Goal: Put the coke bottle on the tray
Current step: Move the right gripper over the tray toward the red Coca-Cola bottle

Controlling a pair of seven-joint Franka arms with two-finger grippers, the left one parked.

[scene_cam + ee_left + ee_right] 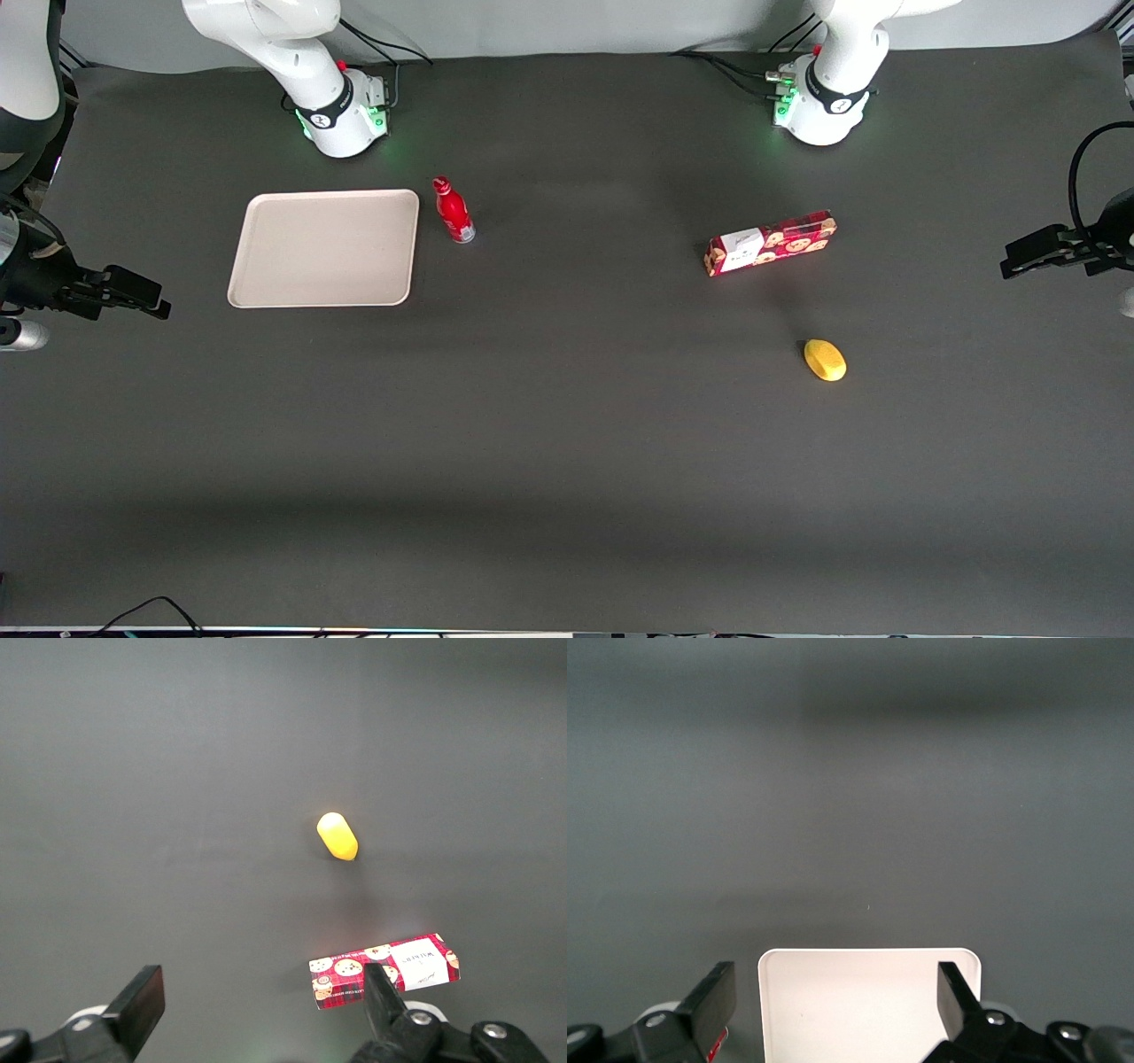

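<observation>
The coke bottle (454,211) stands upright on the table (567,443), just beside the tray (324,249) on the edge that faces the parked arm's end, not touching it and a little farther from the front camera than the tray's middle. The tray lies flat with nothing on it. The hand (142,297) hangs off toward the working arm's end, well apart from both, its fingers spread wide and holding nothing (a ready pose, I judge, before any reach). A cookie box (771,243) and a yellow object (825,360) lie toward the parked arm's end, clear of the likely path.
</observation>
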